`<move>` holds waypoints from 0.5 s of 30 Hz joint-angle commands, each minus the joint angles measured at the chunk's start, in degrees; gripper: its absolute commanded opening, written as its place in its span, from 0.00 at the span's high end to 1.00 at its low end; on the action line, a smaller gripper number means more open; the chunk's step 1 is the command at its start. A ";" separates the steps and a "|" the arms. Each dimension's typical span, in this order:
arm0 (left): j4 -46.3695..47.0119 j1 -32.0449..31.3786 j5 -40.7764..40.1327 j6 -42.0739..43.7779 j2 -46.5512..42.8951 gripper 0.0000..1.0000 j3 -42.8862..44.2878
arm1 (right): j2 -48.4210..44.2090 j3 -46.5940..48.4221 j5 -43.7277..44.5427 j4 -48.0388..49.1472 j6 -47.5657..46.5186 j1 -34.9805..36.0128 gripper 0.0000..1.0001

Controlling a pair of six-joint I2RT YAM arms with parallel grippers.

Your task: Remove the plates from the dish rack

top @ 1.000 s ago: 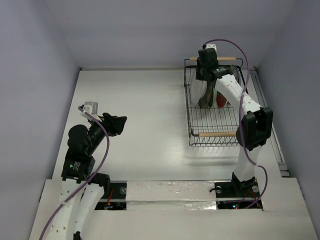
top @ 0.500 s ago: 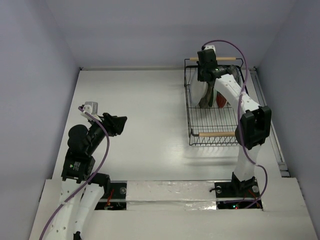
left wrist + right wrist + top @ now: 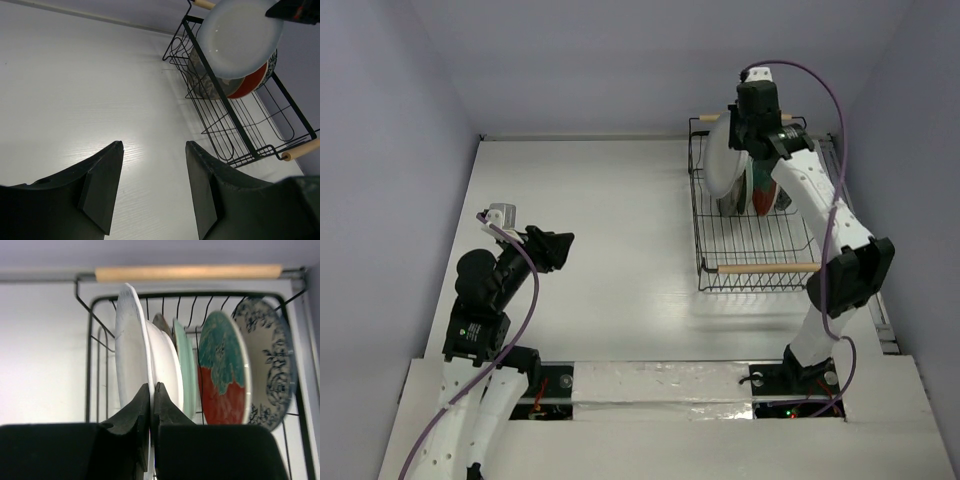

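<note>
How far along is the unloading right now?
Done: no plate lies on the table yet. In hand: right jaws shut on the white plate, raised above the others. To do: grey-brown, pale green, teal-and-red and blue-floral plates stand in the dish rack; left jaws open.

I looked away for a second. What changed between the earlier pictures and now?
The right gripper closed on the white plate at its rim and lifted it upward from the dish rack. The left gripper, the rack and the other plates stayed put.
</note>
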 commanded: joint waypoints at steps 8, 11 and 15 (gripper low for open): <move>1.78 -0.22 -0.29 -0.11 0.35 0.51 -0.65 | -16.03 1.46 -4.18 10.79 1.49 1.30 1.00; 1.52 -0.22 -0.82 0.07 0.44 0.51 -0.38 | -19.37 -1.87 -11.21 13.95 4.82 2.53 1.00; 1.08 -0.22 -1.87 0.16 0.44 0.52 -0.12 | -19.91 -7.93 -22.46 20.27 11.24 6.29 1.00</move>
